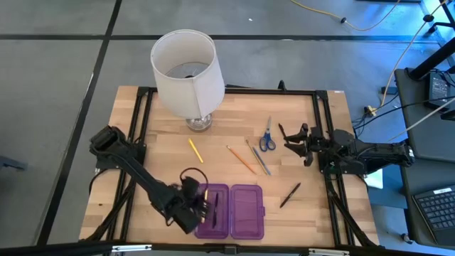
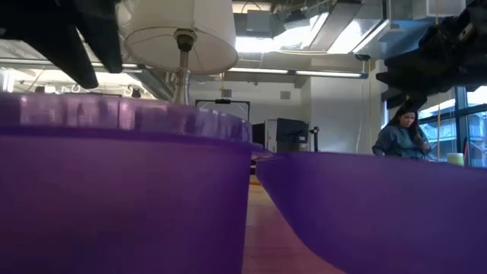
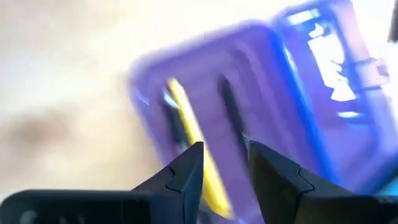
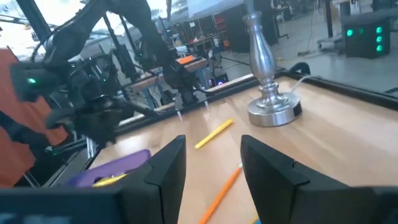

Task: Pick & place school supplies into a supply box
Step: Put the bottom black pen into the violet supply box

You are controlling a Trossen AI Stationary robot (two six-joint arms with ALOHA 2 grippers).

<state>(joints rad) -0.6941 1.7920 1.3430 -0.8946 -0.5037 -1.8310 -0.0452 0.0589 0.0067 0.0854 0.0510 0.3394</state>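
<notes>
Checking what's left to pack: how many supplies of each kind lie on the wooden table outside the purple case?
Thin pencils: 3 (yellow pencil, orange pencil, greyish pencil)
Slim dark pens: 2
Small blue-handled scissors: 1
Total: 6

The open purple supply box [image 1: 229, 210] holds a yellow pencil [image 3: 193, 149] and dark pen [image 3: 231, 115]; scissors [image 1: 267, 136] lie well apart.

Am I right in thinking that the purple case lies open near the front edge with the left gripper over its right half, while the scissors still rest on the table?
Not quite: the left gripper is over the left half of the purple case, not the right, as the high view shows. The rest holds: the case lies open near the front edge, and the scissors rest on the table.
</notes>
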